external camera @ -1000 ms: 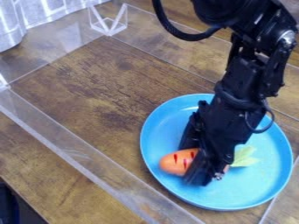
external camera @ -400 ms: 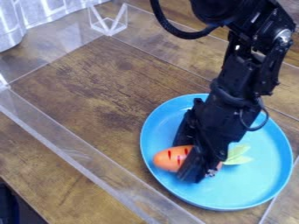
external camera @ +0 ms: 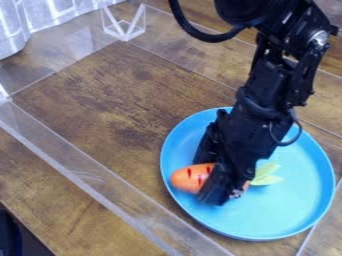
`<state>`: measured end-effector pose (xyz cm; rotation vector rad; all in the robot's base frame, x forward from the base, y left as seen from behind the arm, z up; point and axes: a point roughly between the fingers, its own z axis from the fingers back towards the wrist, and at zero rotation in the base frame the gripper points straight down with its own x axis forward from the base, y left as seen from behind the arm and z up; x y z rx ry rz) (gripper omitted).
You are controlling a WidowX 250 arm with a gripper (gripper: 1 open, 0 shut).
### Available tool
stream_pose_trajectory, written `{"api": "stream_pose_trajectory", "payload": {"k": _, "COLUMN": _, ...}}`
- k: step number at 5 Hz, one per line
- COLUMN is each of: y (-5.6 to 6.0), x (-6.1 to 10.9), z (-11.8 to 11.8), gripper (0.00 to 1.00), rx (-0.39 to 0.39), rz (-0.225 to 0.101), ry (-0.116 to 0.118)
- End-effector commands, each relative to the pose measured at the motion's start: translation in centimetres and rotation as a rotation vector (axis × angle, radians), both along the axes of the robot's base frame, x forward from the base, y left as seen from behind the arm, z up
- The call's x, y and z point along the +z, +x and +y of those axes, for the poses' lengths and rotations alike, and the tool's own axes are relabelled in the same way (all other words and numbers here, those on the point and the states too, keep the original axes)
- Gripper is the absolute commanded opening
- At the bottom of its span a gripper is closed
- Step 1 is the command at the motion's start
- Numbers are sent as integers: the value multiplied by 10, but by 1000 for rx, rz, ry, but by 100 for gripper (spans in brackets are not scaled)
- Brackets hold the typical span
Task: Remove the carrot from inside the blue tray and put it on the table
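The small orange carrot (external camera: 191, 177) lies inside the blue tray (external camera: 301, 195), close to the tray's left rim. Its pale green top (external camera: 267, 175) sticks out to the right of the arm. My black gripper (external camera: 222, 188) comes down steeply onto the carrot's middle and is shut on the carrot, hiding the part between the orange end and the leaves. The fingertips are low, at the tray's floor. The dark brown wooden table (external camera: 120, 110) spreads out to the left of and behind the tray.
A clear plastic wall (external camera: 80, 165) runs diagonally along the table's near-left edge, just beyond the tray's rim. A clear plastic stand (external camera: 127, 20) and a grey-and-white cloth (external camera: 11, 35) sit at the top left.
The gripper and the carrot have shifted together a little to the left and up in the picture, towards the tray's left rim. The jaws stayed shut.
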<state>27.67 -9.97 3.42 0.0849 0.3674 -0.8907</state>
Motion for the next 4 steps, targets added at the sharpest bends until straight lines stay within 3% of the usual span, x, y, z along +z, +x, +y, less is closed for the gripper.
{"api": "stream_pose_trajectory", "payload": {"k": 1, "y": 16, "x": 22, "z": 3, "gripper": 0, "rx": 24, "rz": -83, "ry": -34}}
{"api": "stream_pose_trajectory", "payload": {"k": 4, "y": 18, "x": 26, "z": 11, "gripper": 0, "rx": 33, "rz": -80, "ry": -22}}
